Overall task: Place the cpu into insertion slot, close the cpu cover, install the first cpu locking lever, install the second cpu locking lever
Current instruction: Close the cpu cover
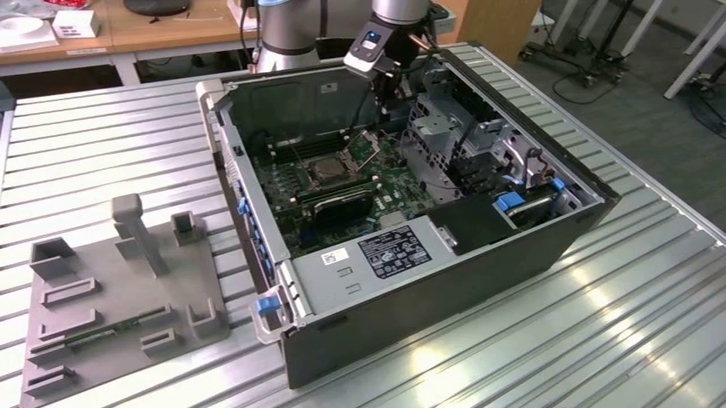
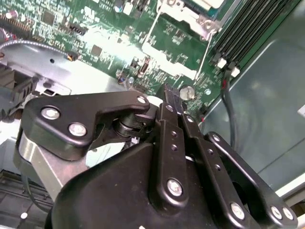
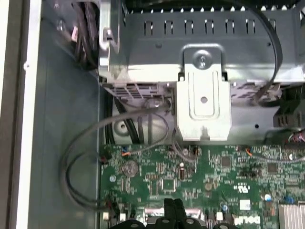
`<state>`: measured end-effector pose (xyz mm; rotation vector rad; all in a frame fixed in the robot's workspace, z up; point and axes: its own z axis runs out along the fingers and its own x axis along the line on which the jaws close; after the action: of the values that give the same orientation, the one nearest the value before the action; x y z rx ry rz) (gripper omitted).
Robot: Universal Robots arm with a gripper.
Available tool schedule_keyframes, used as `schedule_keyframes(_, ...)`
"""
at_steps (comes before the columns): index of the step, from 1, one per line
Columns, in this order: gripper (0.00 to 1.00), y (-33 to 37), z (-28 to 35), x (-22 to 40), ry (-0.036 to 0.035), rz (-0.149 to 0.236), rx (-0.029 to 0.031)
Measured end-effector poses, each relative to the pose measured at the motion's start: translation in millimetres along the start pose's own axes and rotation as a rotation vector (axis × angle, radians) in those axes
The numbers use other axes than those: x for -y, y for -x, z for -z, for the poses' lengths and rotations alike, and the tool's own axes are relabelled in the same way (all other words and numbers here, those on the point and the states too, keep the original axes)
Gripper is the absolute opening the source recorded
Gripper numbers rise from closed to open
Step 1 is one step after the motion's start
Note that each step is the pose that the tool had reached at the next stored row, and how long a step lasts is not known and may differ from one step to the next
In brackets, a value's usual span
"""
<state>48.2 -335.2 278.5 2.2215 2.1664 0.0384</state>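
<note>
Well off the pincer, on the exterior view's left, a grey fixture is being left unused on the surface. Nearer, the cpu cover is being seen swung up open over the motherboard. The pincer is being held pressed together, empty, probably to serve as one blunt tip against the raised cpu cover just beside it.

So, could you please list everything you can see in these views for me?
computer case: one, black and grey, open, on the table.
motherboard: one, green, inside the case.
cpu socket: one, metal-framed, mid-board.
fixture tray: one, grey, at the exterior view's left.
table: one, silver, slatted.
cables: several, grey and black, beside the board.
bracket: one, silver, on the case's metal cage.
arm: one, silver, reaching into the case.
claw: one, black, shut, close over the motherboard.
</note>
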Motion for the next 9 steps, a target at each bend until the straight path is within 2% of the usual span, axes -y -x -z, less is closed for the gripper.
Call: schedule_keyframes(9,0.11,0.0,-2.4,-2.1,-0.0001,0.0,0.0001)
